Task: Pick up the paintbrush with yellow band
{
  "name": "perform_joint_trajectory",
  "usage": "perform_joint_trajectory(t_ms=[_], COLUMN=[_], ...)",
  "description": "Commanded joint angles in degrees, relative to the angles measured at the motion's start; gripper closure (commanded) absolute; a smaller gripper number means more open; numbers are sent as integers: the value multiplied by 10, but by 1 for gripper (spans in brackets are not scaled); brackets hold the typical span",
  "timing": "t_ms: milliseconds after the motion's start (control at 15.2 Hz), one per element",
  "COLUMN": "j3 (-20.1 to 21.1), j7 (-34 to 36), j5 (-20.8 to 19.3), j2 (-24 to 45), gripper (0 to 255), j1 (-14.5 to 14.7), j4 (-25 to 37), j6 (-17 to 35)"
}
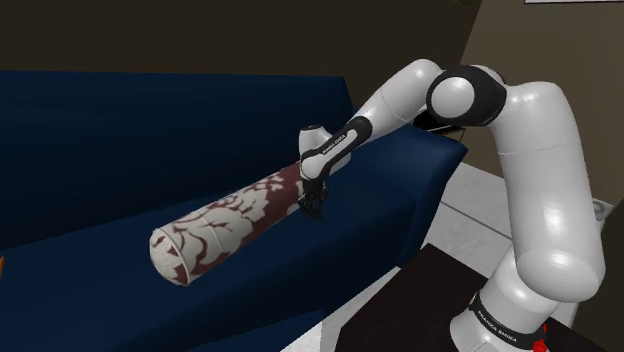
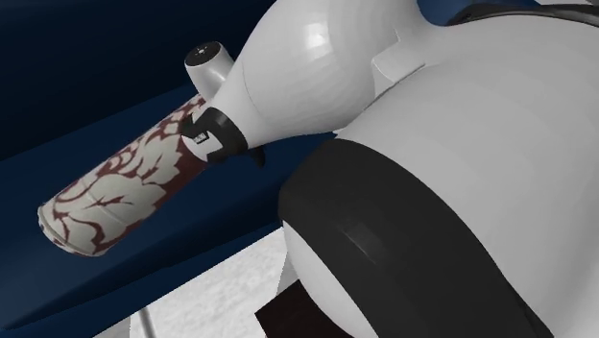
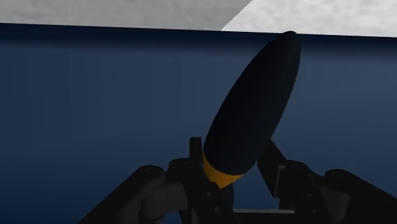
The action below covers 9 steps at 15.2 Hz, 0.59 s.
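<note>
The black gripper (image 3: 232, 159) is clamped on the paintbrush (image 3: 254, 102) — its fingers (image 3: 195, 153) press on either side at the yellow band (image 3: 221, 173), and the dark body juts out past them. Beyond is the navy sofa (image 3: 95, 114): the gripper hangs just over its seat, at the end of a patterned bolster cushion (image 1: 225, 228) lying on the sofa.

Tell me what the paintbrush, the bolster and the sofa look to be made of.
The paintbrush: smooth, matte, near-black body with a yellow band; plastic or painted wood, the look leaves it open.
The bolster: likely printed fabric, off-white with dark red swirls, no sheen.
The sofa: navy, flat and matte, probably upholstery cloth, though no weave shows.
</note>
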Motion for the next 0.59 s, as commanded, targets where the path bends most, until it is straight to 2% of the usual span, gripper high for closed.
perform_joint_trajectory(t_ms=[0, 528], j3=[1, 3], j7=[-1, -6], j5=[1, 5], j2=[-11, -45], gripper=[255, 255], j1=[0, -1], j4=[1, 1], j6=[-12, -46])
